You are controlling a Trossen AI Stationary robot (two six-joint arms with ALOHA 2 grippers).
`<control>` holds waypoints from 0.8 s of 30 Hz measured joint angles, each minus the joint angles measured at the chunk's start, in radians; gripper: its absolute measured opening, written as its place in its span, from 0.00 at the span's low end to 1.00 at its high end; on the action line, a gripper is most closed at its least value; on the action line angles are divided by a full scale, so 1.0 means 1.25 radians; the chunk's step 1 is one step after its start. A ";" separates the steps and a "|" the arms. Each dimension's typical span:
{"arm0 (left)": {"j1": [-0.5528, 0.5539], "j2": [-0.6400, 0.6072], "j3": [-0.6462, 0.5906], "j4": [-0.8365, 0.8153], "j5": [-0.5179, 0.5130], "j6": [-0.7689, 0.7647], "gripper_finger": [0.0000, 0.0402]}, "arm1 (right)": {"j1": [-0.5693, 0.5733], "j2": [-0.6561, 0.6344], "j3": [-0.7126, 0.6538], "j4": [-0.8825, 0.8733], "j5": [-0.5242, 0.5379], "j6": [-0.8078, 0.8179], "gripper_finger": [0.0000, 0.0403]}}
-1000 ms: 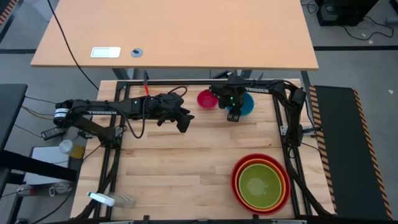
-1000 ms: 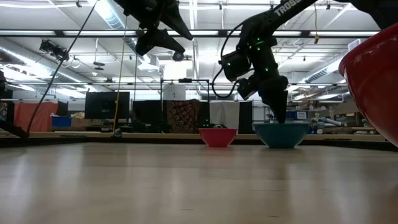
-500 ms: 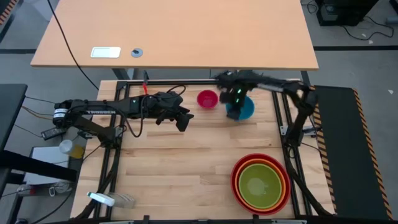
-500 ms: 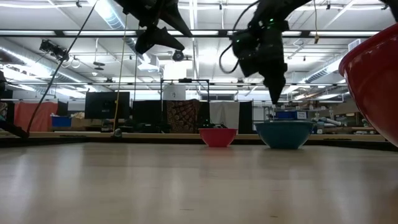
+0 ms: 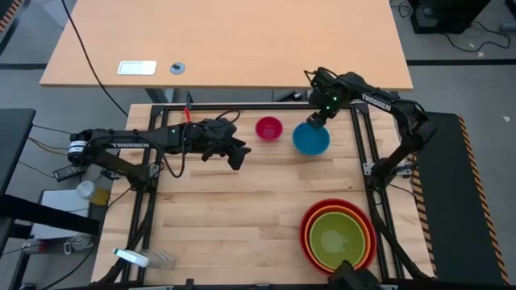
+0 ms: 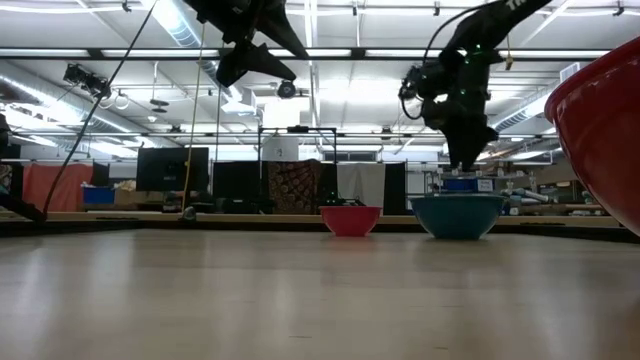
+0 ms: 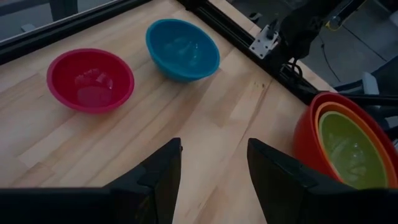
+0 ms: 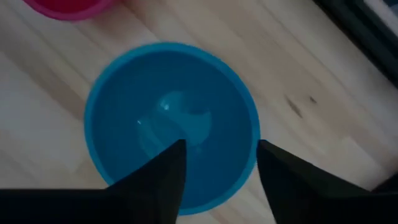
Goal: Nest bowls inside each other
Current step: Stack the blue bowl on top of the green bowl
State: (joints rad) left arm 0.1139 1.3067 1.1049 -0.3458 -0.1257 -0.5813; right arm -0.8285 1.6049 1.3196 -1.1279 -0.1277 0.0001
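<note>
The blue bowl (image 5: 311,139) stands on its base at the far right of the table, with the smaller magenta-pink bowl (image 5: 268,127) just to its left. Near the right front corner, the red bowl (image 5: 307,231) holds the orange bowl (image 5: 367,239), and the yellow-green bowl (image 5: 337,238) sits inside that. My right gripper (image 8: 221,163) hangs open above the blue bowl's far rim, pointing down and clear of it (image 6: 466,165). My left gripper (image 7: 213,163) (image 5: 239,159) hovers open and empty, left of the pink bowl.
Black frame rails (image 5: 242,105) run along the table's far edge and down both sides. Bare wood (image 5: 234,217) stretches across the middle and a clear bottle with a white cap lies at the near left. A dark object (image 5: 355,278) pokes in at the near edge, below the stacked bowls.
My right gripper has risen out of the blue bowl and swung toward the table's far right corner, rolling as it went. It now hangs clear above the far rim. The blue bowl stays on the table where it was.
</note>
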 joint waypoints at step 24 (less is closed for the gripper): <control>0.000 0.000 0.000 0.002 0.000 -0.008 0.46 | 0.006 -0.214 -0.391 0.234 0.028 0.442 0.66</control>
State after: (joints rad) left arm 0.1139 1.3071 1.1046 -0.3431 -0.1257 -0.5919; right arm -0.8213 1.3368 0.8305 -0.8358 -0.0932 0.5532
